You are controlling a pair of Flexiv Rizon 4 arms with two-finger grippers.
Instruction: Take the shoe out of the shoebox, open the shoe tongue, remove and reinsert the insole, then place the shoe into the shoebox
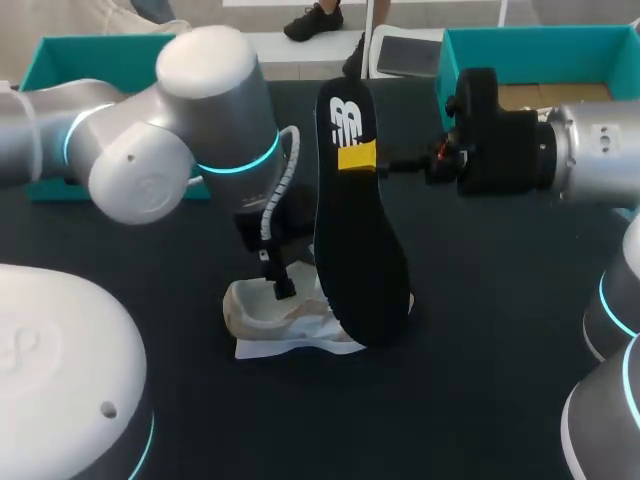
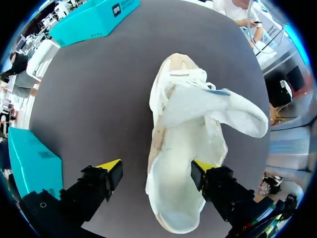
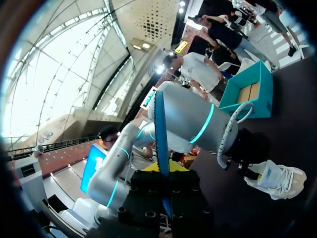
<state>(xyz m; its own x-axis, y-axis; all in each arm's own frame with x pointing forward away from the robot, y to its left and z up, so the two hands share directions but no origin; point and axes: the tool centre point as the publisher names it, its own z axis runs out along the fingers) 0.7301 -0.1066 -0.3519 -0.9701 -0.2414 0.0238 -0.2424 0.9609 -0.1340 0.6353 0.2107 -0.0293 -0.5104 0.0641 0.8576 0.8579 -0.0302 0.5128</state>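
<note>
Your R gripper (image 1: 360,158) clamps the long black foam insole (image 1: 358,250) upright, its lower end at the white mesh sneaker (image 1: 275,318) lying mid-table. L gripper (image 2: 156,171) stands wide across the heel wall. Move to the tongue, pinch it to hold the shoe open & keep the insole lined up w/ the opening.

Dark grey table (image 1: 480,350). White shoe (image 1: 290,315), beige-stained at the sole. Black insole (image 1: 358,250), white logo at its upper end. Teal shoebox (image 1: 530,45), brown inside, at the far right corner. Silver left arm (image 1: 200,80) and right arm (image 1: 600,160), glowing cyan rings. Yellow fingertips (image 2: 110,166), black left gripper (image 2: 156,167).
</note>
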